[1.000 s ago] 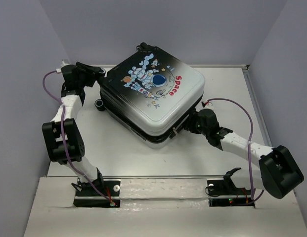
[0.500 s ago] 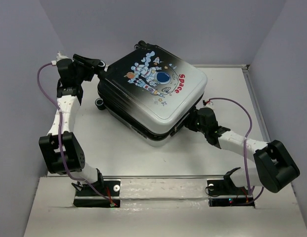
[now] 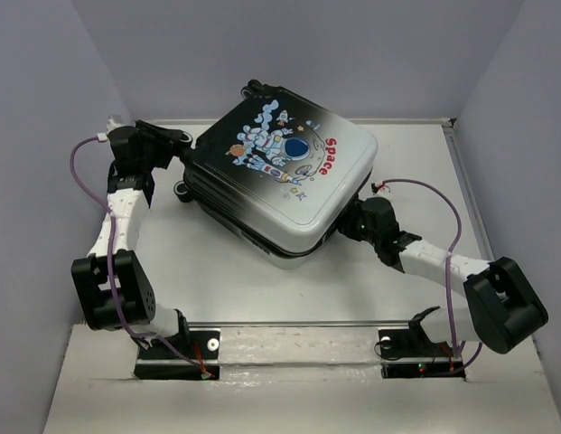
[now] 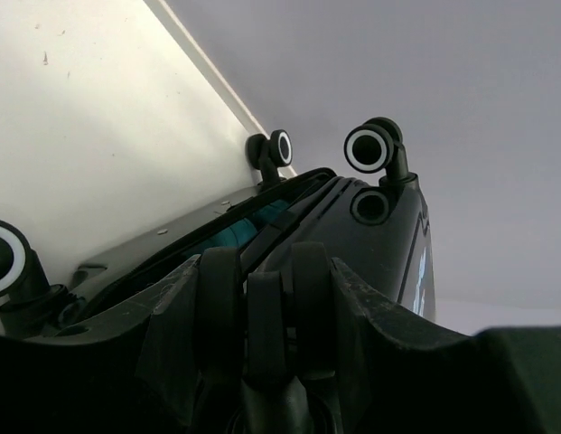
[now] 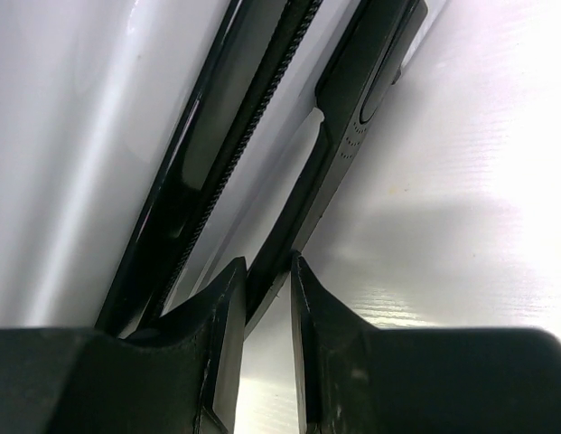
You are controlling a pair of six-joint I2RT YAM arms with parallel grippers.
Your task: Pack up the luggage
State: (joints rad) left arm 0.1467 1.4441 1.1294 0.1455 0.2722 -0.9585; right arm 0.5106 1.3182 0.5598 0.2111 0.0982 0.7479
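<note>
White-to-black luggage [image 3: 280, 172] partly open, tilted, near worktop [image 3: 217, 271] far edge. Pinched toward far-left corner by half-open left end effector [image 4: 266, 271], toward right edge at zip seam by near-shut right end effector [image 5: 265, 271]. Probably braced for zipping.

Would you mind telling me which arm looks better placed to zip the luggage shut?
Probably right: the right gripper pinches a black tab by the luggage zipper teeth; the left gripper sits at the wheel end.
</note>
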